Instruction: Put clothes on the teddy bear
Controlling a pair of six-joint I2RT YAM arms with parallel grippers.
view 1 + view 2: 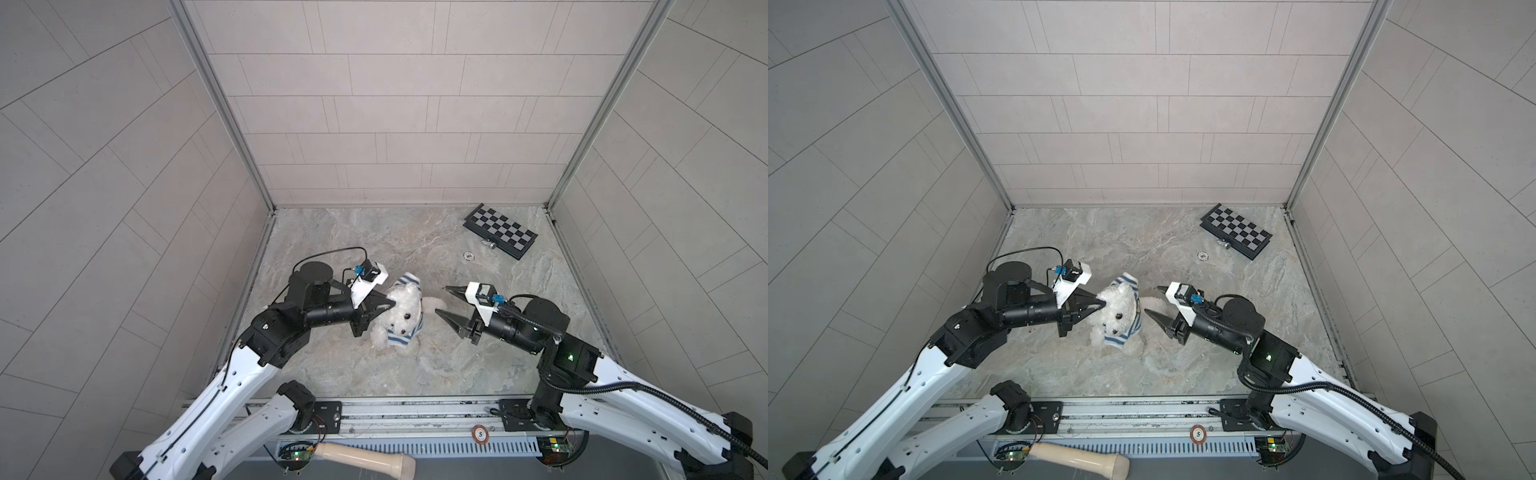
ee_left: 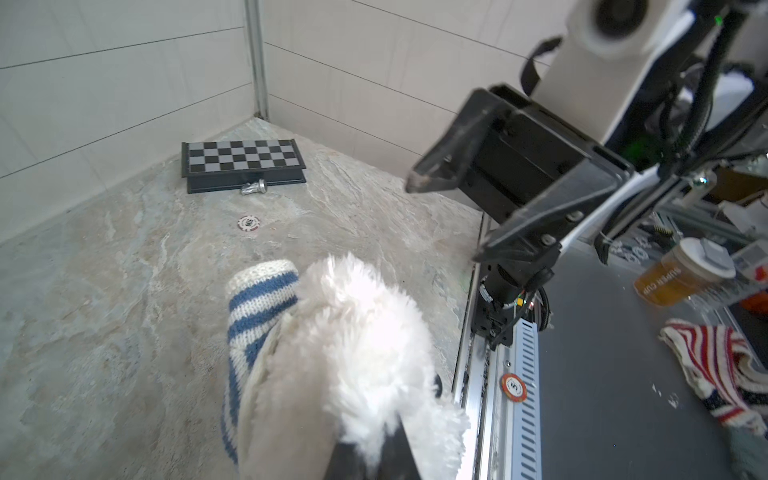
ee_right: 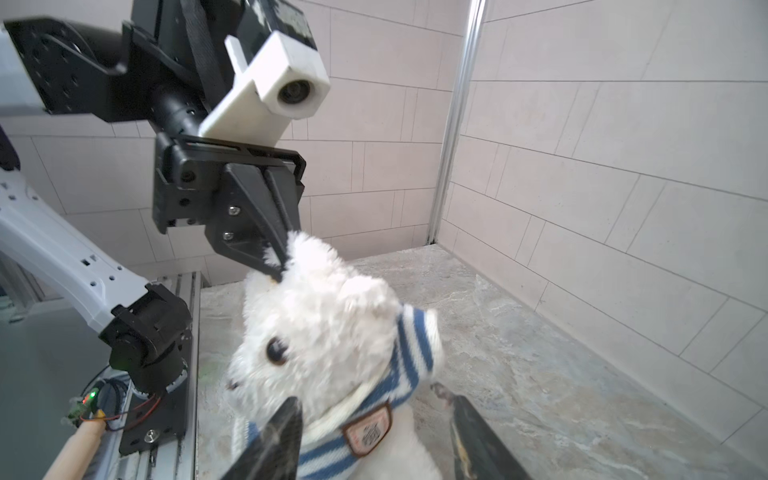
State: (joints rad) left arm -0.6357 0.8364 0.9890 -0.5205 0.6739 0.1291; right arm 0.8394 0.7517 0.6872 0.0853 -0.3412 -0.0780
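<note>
You have the teddy bear just below the middle of both top views, on the marbled counter. It is propped roughly upright, head uppermost, so its long axis rises from the counter rather than lying along it. Your left pincer comes in from the left of the frame and is pressed together on the fur at the bear's ear, holding the head up. Your right pincer stands spread just right of the bear, tips pointing left at it and touching nothing. The striped shirt sits bunched round the neck, badge to the front. The free right arm looks better placed for the cloth, and its reach would run leftward and down, below the chin.
</note>
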